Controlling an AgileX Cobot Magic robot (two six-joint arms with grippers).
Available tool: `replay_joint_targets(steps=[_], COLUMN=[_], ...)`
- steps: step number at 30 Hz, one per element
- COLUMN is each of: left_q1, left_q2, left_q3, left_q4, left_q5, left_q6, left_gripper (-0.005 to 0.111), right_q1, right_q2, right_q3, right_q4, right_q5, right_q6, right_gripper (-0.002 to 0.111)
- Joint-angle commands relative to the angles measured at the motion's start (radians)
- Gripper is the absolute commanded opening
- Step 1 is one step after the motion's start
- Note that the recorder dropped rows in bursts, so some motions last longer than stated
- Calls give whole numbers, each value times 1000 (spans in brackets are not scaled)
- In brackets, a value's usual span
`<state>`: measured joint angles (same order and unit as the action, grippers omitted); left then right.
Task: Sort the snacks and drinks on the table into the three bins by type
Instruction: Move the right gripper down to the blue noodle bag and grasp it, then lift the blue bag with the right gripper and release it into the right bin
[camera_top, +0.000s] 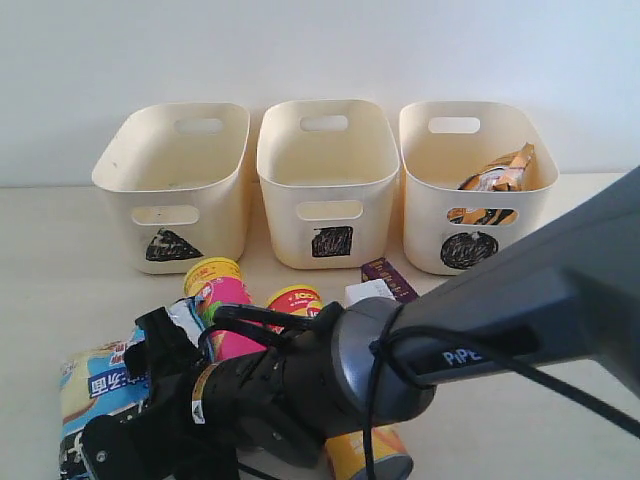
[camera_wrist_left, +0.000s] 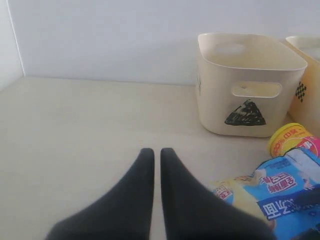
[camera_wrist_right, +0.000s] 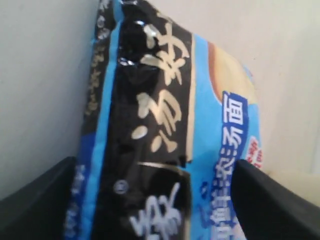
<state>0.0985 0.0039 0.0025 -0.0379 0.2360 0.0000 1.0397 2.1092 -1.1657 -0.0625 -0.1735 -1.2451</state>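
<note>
A blue foil bag (camera_top: 95, 385) lies on the table (camera_top: 40, 260) at the front left. My right arm (camera_top: 480, 320) reaches across to it from the right. In the right wrist view the blue bag (camera_wrist_right: 165, 130) fills the gap of my right gripper (camera_wrist_right: 155, 200), which stands open with a finger on each side. My left gripper (camera_wrist_left: 157, 152) is shut and empty over bare table, left of the blue bag (camera_wrist_left: 280, 192). A pink tube (camera_top: 222, 300) and an orange-yellow tube (camera_top: 295, 300) lie beside the arm. A purple carton (camera_top: 390, 278) and a white carton (camera_top: 368, 292) sit behind it.
Three cream bins stand in a row at the back: the triangle bin (camera_top: 120, 200), the square bin (camera_top: 290, 215) and the circle bin (camera_top: 425, 220), which holds an orange bag (camera_top: 497, 175). A white wall runs behind them. The triangle bin (camera_wrist_left: 215, 100) also shows in the left wrist view.
</note>
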Motion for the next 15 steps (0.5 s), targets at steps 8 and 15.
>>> replay_joint_targets(steps=[8,15], left_q1=[-6,-6], left_q2=[-4,-4], left_q3=[-2,-2], left_q4=[2,2], left_q5=[-5,-5], left_q6=[-7,-7], left_gripper=[4,4], right_q1=[-4,-4], right_q2=[68,55], right_q3=[-2,-2], right_q4=[143,246], right_q5=[-151,-121], right_q6=[-160,-197], right_gripper=[30,0])
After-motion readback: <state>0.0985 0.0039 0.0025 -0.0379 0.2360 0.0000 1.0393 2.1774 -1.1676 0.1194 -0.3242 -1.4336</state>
